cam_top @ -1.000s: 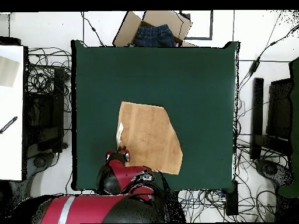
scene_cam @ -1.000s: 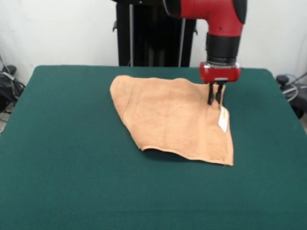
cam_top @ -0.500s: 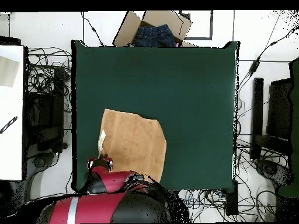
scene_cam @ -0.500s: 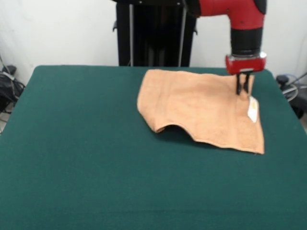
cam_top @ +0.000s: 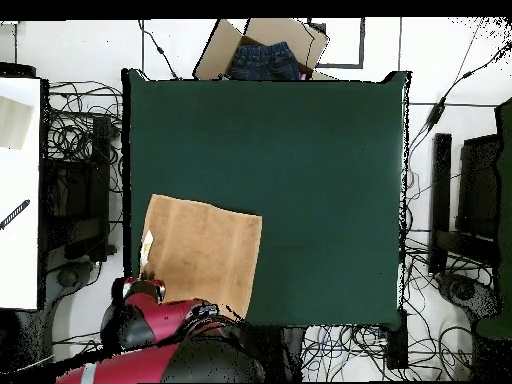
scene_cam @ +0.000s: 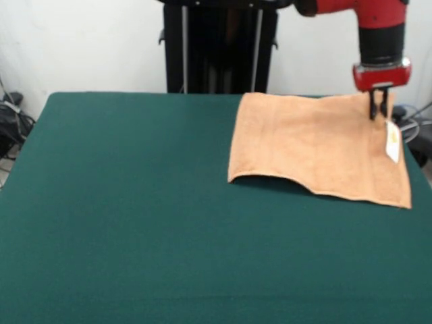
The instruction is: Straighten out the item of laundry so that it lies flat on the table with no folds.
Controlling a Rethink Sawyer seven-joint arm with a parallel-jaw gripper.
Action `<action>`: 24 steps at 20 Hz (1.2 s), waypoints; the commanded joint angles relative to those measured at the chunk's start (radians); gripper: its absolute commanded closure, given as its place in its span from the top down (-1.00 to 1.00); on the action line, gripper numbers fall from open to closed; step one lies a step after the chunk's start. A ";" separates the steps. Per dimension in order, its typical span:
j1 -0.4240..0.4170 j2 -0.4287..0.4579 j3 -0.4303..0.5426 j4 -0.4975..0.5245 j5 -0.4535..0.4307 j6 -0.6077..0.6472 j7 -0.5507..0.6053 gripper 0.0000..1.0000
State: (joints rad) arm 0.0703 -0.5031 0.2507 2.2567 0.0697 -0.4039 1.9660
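The peach towel (scene_cam: 314, 145) lies spread at the table's far right in the front view, with a white tag (scene_cam: 392, 140) on its right edge. Its near edge sags inward and casts a shadow. My gripper (scene_cam: 378, 115) stands upright at the towel's far right corner, its two black fingers pinched together on the cloth. In the overhead view the towel (cam_top: 200, 250) sits at the lower left of the green table (cam_top: 300, 150), and the red wrist (cam_top: 140, 292) covers the gripper's tips.
The towel's tag side lies close to the table's side edge (scene_cam: 415, 158). A cardboard box with jeans (cam_top: 262, 55) stands beyond the table's far side. Cables (cam_top: 75, 130) and a white surface (cam_top: 18, 190) flank the table.
The gripper has dragged the towel sideways toward the table's edge, rightward in the front view. The cloth has spread wider and its folded left part has opened out.
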 commanded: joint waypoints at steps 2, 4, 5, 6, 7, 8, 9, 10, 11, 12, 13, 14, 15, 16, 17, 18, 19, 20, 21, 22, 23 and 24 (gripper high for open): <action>0.045 0.006 0.047 -0.033 0.055 -0.016 0.241 -1.00; 0.069 0.003 0.001 -0.047 0.047 -0.020 0.208 1.00; 0.069 0.019 -0.015 -0.056 0.043 -0.019 0.195 1.00; 0.071 0.038 -0.029 -0.066 0.029 -0.052 0.191 1.00; 0.063 0.058 -0.036 -0.078 0.010 -0.057 0.176 1.00; 0.054 0.083 -0.039 -0.088 -0.010 -0.080 0.174 1.00; 0.059 0.091 -0.049 -0.093 -0.014 -0.086 0.169 1.00; 0.062 0.095 -0.055 -0.094 -0.014 -0.091 0.169 1.00; 0.057 0.097 -0.054 -0.095 -0.021 -0.093 0.168 1.00; 0.051 0.099 -0.052 -0.096 -0.028 -0.094 0.168 1.00; 0.046 0.102 -0.049 -0.097 -0.035 -0.095 0.169 1.00; 0.042 0.103 -0.046 -0.098 -0.039 -0.094 0.169 1.00; 0.040 0.104 -0.045 -0.099 -0.042 -0.093 0.170 1.00; 0.039 0.103 -0.045 -0.098 -0.042 -0.090 0.171 1.00; 0.037 0.099 -0.045 -0.096 -0.043 -0.086 0.171 1.00; 0.034 0.090 -0.045 -0.092 -0.044 -0.077 0.168 1.00; 0.032 0.078 -0.047 -0.089 -0.043 -0.064 0.164 1.00; 0.030 0.067 -0.050 -0.085 -0.042 -0.052 0.159 1.00; 0.027 -0.034 -0.068 -0.053 -0.021 0.053 0.124 1.00; 0.041 -0.100 -0.094 -0.038 0.000 0.122 0.097 1.00; 0.045 -0.157 -0.112 -0.026 0.013 0.191 0.075 1.00; 0.054 -0.205 -0.136 -0.023 0.021 0.252 0.051 1.00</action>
State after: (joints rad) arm 0.1219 -0.5128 0.2187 2.2665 0.0333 -0.3812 1.9718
